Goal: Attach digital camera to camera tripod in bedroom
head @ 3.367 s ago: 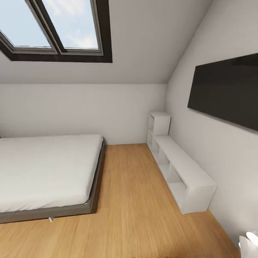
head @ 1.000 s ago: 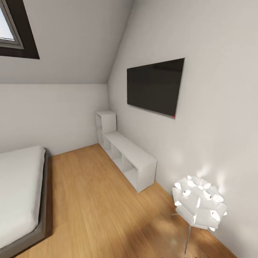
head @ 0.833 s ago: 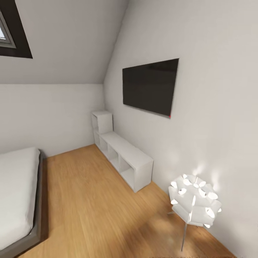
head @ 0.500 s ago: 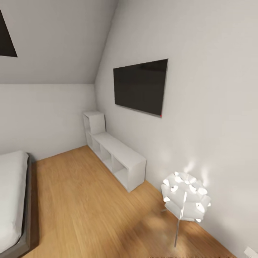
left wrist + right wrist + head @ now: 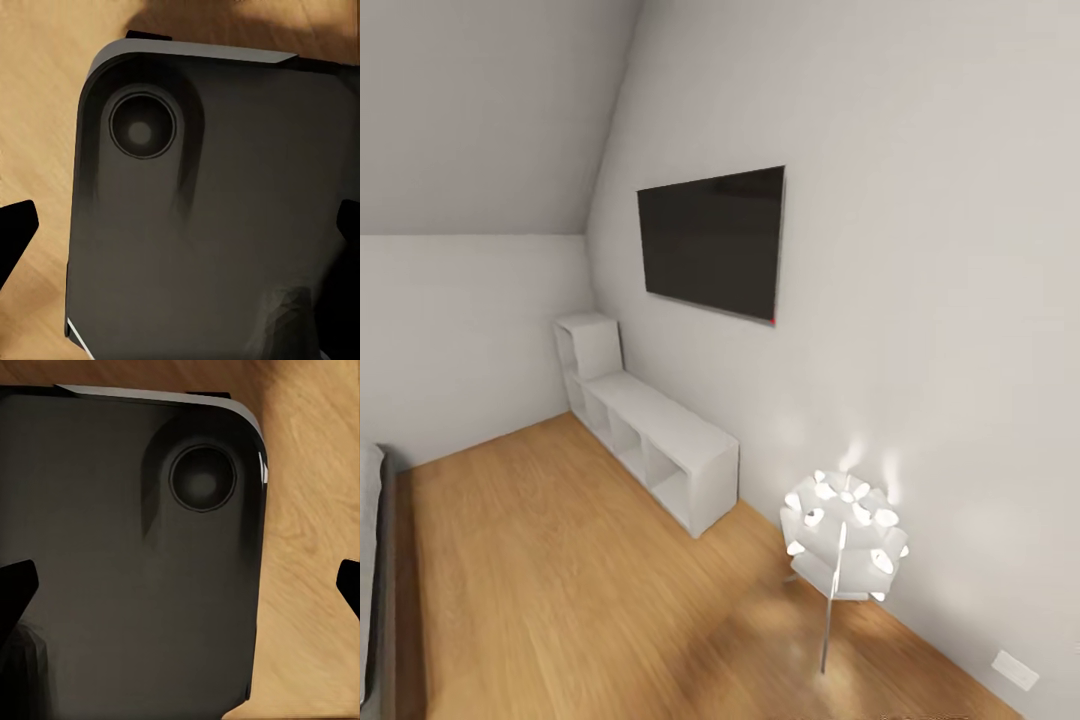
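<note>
The head view looks into the bedroom, with its light wood floor [image 5: 550, 570], white walls and sloped ceiling. The digital camera and the camera tripod are out of view. In the left wrist view my left gripper [image 5: 180, 232] is open, its black fingertips [image 5: 15, 232] at the picture's two edges and nothing between them. It hangs over my own dark grey base panel [image 5: 210, 210]. My right gripper [image 5: 180, 585] is open in the same way, its fingertips [image 5: 15, 585] spread wide above the dark base panel [image 5: 127, 555].
A black wall screen [image 5: 712, 243] hangs on the right wall above a low white cubby shelf [image 5: 650, 440]. A lit white tube-cluster floor lamp [image 5: 843, 530] stands near the wall at the front right. The grey bed's edge [image 5: 375, 580] shows at far left.
The head view has swung to the right: the skylight and most of the bed have slid out at the left, while the screen, shelf and lamp have shifted leftward. This is camera motion.
</note>
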{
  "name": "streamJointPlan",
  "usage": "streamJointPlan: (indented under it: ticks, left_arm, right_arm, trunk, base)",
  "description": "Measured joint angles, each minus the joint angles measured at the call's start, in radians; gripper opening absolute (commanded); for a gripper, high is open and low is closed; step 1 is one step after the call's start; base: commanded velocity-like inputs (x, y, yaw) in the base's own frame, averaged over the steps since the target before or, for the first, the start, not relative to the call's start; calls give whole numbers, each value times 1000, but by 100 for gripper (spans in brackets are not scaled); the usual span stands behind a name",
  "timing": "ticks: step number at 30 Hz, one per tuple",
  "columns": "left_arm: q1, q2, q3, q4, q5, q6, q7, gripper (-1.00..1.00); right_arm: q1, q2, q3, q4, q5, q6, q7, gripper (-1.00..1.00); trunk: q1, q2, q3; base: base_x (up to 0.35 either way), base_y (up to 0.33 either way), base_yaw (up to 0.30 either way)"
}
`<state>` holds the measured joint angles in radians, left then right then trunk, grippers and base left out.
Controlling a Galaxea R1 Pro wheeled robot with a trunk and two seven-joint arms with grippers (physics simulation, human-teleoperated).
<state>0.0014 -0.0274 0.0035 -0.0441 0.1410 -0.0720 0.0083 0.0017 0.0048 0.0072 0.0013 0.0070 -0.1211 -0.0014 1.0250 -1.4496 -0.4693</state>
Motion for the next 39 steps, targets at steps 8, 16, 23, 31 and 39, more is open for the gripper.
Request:
streamJointPlan:
  ticks: [8,16,23,31,39]
  left_arm:
    - [0,0,0,0,0,-1,0,100]
    - [0,0,0,0,0,-1,0,100]
    - [0,0,0,0,0,-1,0,100]
    - [0,0,0,0,0,-1,0,100]
    - [0,0,0,0,0,-1,0,100]
  right_arm:
    - [0,0,0,0,0,0,0,100]
    - [0,0,0,0,0,0,0,100]
    - [0,0,0,0,0,0,0,100]
    - [0,0,0,0,0,0,0,100]
    - [0,0,0,0,0,0,0,100]
  trunk:
    - [0,0,0]
    - [0,0,0]
    - [0,0,0]
    - [0,0,0]
    - [0,0,0]
  base:
    - [0,0,-220]
    - [0,0,-220]
    - [0,0,-220]
    - [0,0,-220]
    - [0,0,-220]
